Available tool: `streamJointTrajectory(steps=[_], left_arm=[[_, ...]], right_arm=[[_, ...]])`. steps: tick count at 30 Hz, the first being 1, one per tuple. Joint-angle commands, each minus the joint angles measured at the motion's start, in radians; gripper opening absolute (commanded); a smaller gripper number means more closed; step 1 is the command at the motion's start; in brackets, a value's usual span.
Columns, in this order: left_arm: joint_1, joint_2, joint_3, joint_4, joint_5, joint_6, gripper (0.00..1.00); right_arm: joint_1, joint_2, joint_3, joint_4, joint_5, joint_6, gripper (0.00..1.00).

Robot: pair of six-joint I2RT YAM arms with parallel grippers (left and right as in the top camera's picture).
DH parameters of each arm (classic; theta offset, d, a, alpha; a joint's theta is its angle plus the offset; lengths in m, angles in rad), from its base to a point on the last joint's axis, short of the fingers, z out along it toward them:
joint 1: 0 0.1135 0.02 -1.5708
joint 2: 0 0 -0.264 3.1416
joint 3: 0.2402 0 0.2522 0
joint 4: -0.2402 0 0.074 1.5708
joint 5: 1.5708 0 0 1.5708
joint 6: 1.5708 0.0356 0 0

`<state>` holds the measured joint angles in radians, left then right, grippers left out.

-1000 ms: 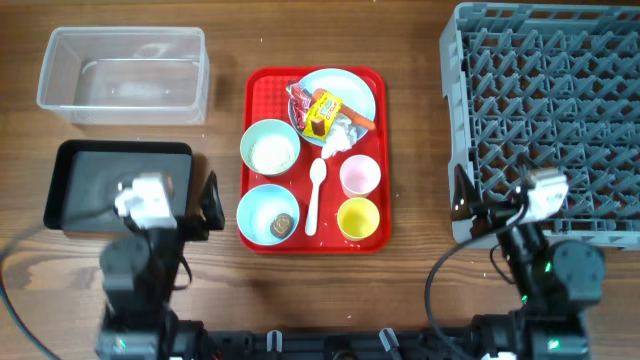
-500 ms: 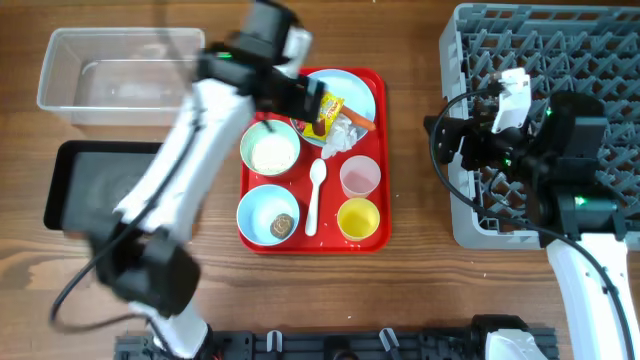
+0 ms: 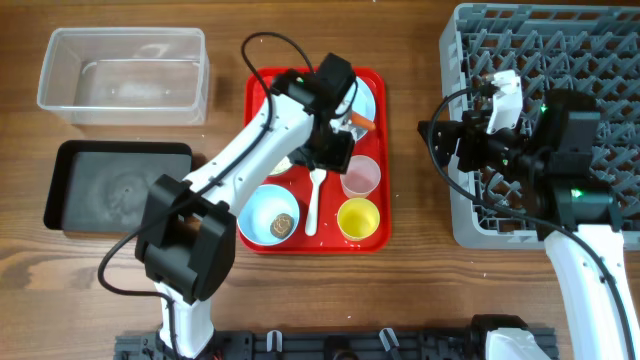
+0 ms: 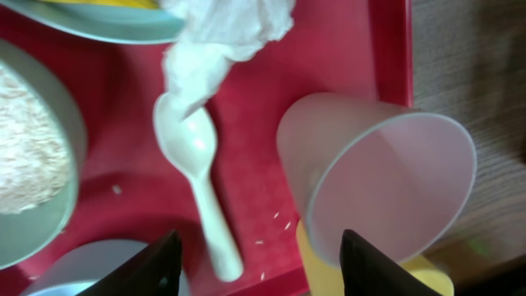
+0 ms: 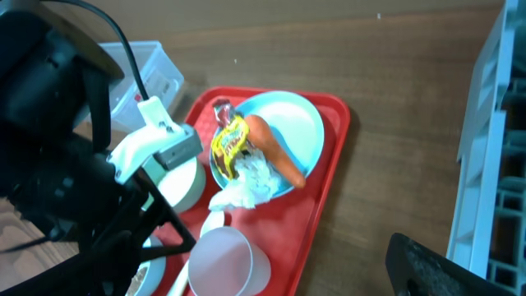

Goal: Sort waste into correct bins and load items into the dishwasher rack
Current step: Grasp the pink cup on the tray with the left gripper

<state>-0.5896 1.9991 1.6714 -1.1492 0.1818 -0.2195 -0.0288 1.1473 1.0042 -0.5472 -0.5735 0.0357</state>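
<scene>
Tissue (image 4: 226,29) hides spoon (image 4: 197,164) tip; dishwasher rack (image 3: 540,70) cut off right.

Under the left hand (image 3: 333,152) the spoon (image 4: 197,177) lies on the tray (image 4: 386,74); a cup (image 4: 386,189) stands to the hand's right, a rice bowl (image 4: 33,164) left, tissue (image 4: 222,33) ahead touching the spoon.

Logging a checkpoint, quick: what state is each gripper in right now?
Left gripper: open, holding nothing, fingers either side of the white spoon handle.
Right gripper: open, empty.
</scene>
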Motion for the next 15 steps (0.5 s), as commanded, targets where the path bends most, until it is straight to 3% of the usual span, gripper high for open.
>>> streamJointTrajectory(steps=[1, 3, 4, 5, 7, 11, 12, 13, 15], left_arm=[[-0.041, -0.003, -0.066, 0.053, 0.012, -0.085, 0.6], [-0.048, -0.003, -0.082, 0.071, 0.011, -0.103, 0.54], [-0.048, -0.003, -0.084, 0.072, 0.011, -0.103, 0.47], [-0.047, -0.003, -0.084, 0.079, 0.001, -0.104, 0.34], [-0.047, -0.002, -0.087, 0.106, -0.004, -0.108, 0.22], [-0.05, -0.002, -0.146, 0.159, -0.004, -0.134, 0.22], [-0.05, -0.002, -0.156, 0.163, -0.004, -0.134, 0.19], [-0.05, -0.002, -0.157, 0.164, -0.004, -0.134, 0.06], [-0.049, -0.002, -0.156, 0.17, -0.016, -0.134, 0.04]], right_arm=[[0.003, 0.044, 0.021, -0.01, 0.016, -0.005, 0.97], [0.003, 0.064, 0.021, -0.018, 0.016, 0.003, 0.96], [0.003, 0.071, 0.021, -0.023, 0.016, 0.02, 0.95], [0.003, 0.074, 0.021, -0.031, 0.016, 0.021, 0.94], [0.003, 0.074, 0.021, -0.041, 0.016, 0.02, 0.93], [0.003, 0.074, 0.021, -0.055, 0.016, 0.02, 0.93], [0.003, 0.074, 0.021, -0.056, 0.016, 0.02, 0.92], [0.003, 0.074, 0.021, -0.057, 0.016, 0.02, 0.92], [0.003, 0.074, 0.021, -0.06, 0.016, 0.02, 0.89]])
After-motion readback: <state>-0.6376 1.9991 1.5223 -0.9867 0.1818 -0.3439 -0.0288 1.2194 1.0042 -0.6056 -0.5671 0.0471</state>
